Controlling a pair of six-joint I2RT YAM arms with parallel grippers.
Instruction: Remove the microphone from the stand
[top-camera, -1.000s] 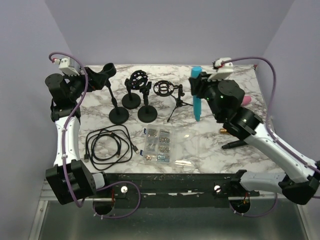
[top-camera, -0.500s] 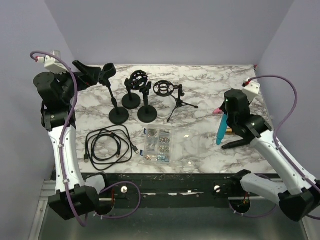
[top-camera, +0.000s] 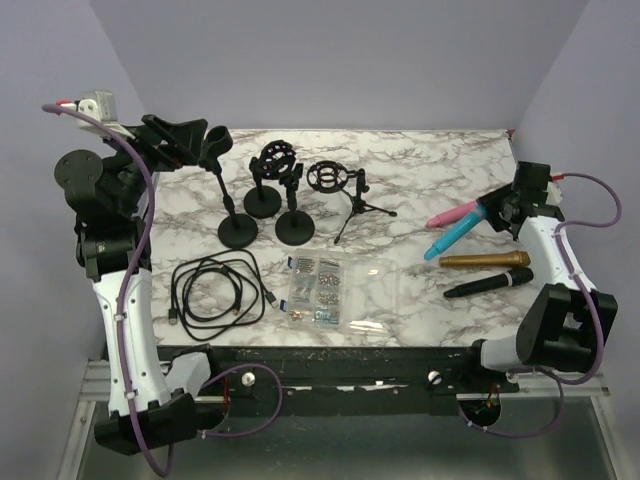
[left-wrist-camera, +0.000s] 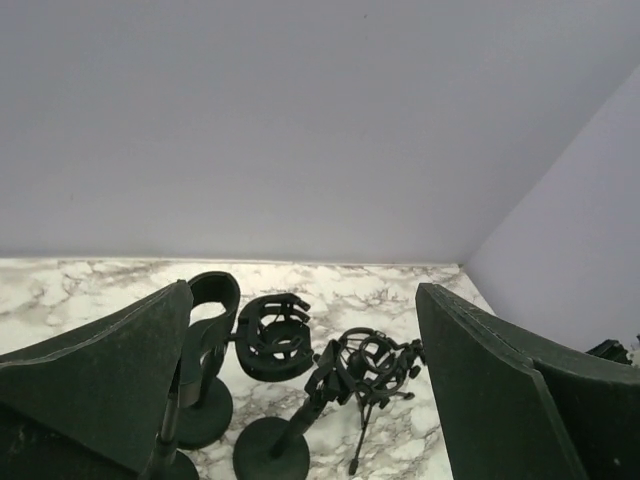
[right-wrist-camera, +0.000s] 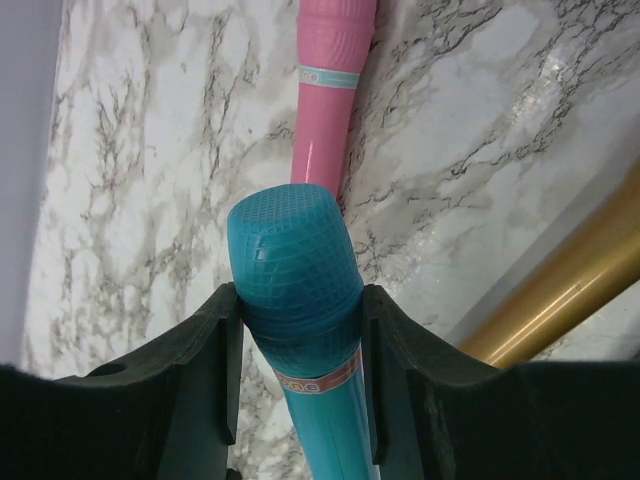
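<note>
Top external view: the right fingers (top-camera: 503, 206) are at the far right of the tabletop (top-camera: 430, 160), close to its right edge, closed on the head end of the teal microphone (top-camera: 455, 236). Its body slants toward the near left. It is off every stand and appears in the group of loose microphones: the pink microphone (top-camera: 452, 213) just behind it, the gold microphone (top-camera: 485, 260) and the black microphone (top-camera: 488, 283) nearer the arm bases. This view does not show whether the teal microphone rests on the marble.

The left fingers (top-camera: 165, 133) hang raised at the far left corner, just beside the clip stand (top-camera: 222, 190).

Right wrist view: the grip shows in detail. One finger presses each side of the teal mesh head, at a narrow spread. The pink microphone lies well below the raised head, which overlaps it in this view. The gold microphone crosses the lower right corner.

Left wrist view: the left fingers stand wide apart and hold nothing. Between them appear the clip stand, the two shock-mount stands (top-camera: 272, 165) and the tripod (top-camera: 360, 205).

Room for moving:
- Bare marble lies between the tripod and the loose microphones.
- The cable coil (top-camera: 215, 290) and the parts bag (top-camera: 318, 285) occupy the near left.
- The walls close in at the back and on both sides.
</note>
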